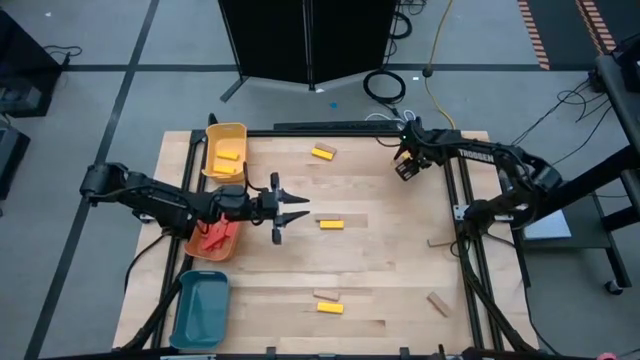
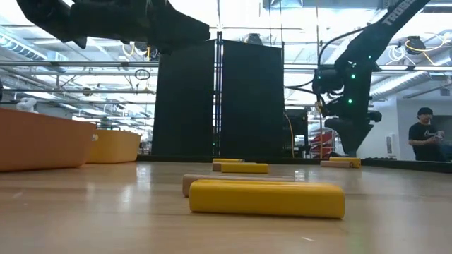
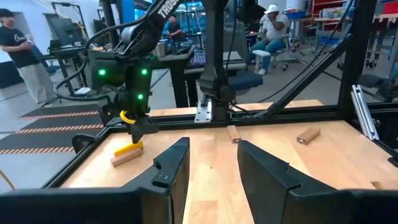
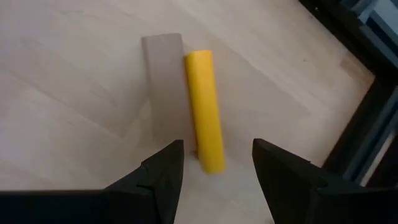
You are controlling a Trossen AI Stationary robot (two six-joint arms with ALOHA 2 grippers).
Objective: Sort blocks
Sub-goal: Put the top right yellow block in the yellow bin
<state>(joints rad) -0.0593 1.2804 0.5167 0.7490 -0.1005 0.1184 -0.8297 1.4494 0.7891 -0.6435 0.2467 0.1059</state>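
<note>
Blocks lie scattered over the worktop (image 1: 380,260). Nearest us in the low view, we see a yellow block (image 2: 266,198) with a tan block (image 2: 212,181) just behind it. Farther on, another yellow block (image 1: 331,224) rests at mid-worktop, just ahead of the left gripper (image 1: 298,211), whose fingers (image 3: 169,167) stand apart with nothing between them. Beside that arm we see an orange tray (image 1: 195,247) holding red blocks (image 1: 215,238), a teal tray (image 1: 199,308) nearer the front edge and a yellow tray (image 1: 228,134) holding yellow blocks (image 1: 229,156) farther back. At the far right corner, the right gripper (image 1: 405,166) hangs spread and empty above a yellow block (image 4: 206,109) touching a tan block (image 4: 168,87). Beyond the worktop, we see a person (image 2: 426,137).
</note>
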